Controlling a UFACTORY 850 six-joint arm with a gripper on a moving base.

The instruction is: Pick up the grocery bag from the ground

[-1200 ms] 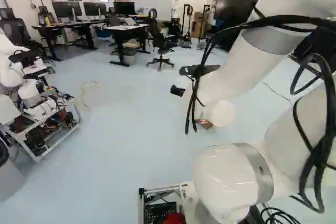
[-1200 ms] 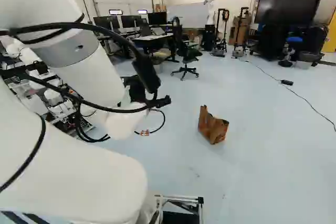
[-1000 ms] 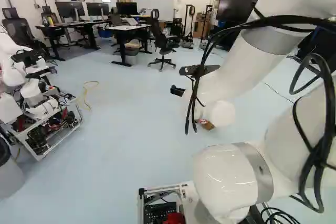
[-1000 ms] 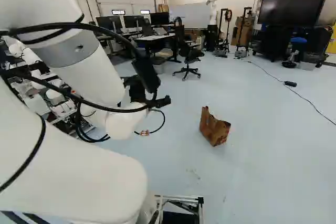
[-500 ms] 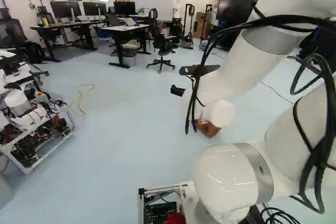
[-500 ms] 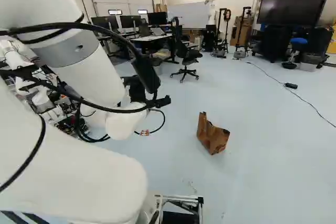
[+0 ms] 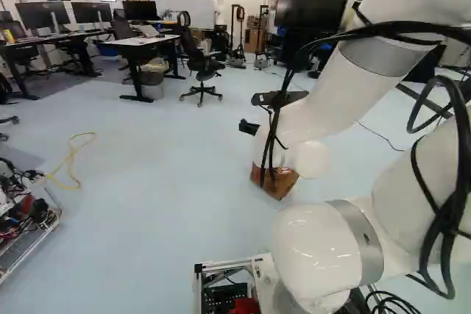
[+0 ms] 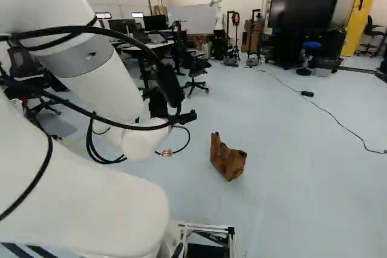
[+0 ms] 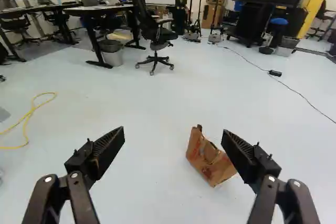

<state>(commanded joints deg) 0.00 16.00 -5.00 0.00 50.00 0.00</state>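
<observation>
Brown paper grocery bag (image 8: 228, 156) is on the floor, out in front of the base, so that's our target. Biggest stuff first: it's a big workshop-office room, with a large black screen (image 8: 302, 2) on the far side, black-legged desks with pale tops (image 7: 152, 40) and a black wheeled office chair (image 7: 202, 65). All of that is well apart from the bag. Surface is a smooth, pale blue floor (image 8: 290, 179), with a loose yellow cable (image 7: 71, 159) off to the robot's left and a thin black cord (image 8: 357, 135) off to its right.

Then there's the thick white arm (image 7: 316, 112), the only one doing this job. Its black two-finger gripper (image 9: 173, 131) has its fingers wide apart with nothing between them, and it's well short of the bag.

The bit that matters, IMO: the bag is ahead of the gripper and lower, off toward the right finger rather than centred. Its long axis looks slanted, the taller corner farther off and to the left, the other end nearer and to the right. I'd shift right, go forward and down, and probably twist the wrist so the fingers straddle the thin paper rim instead of shoving it.
</observation>
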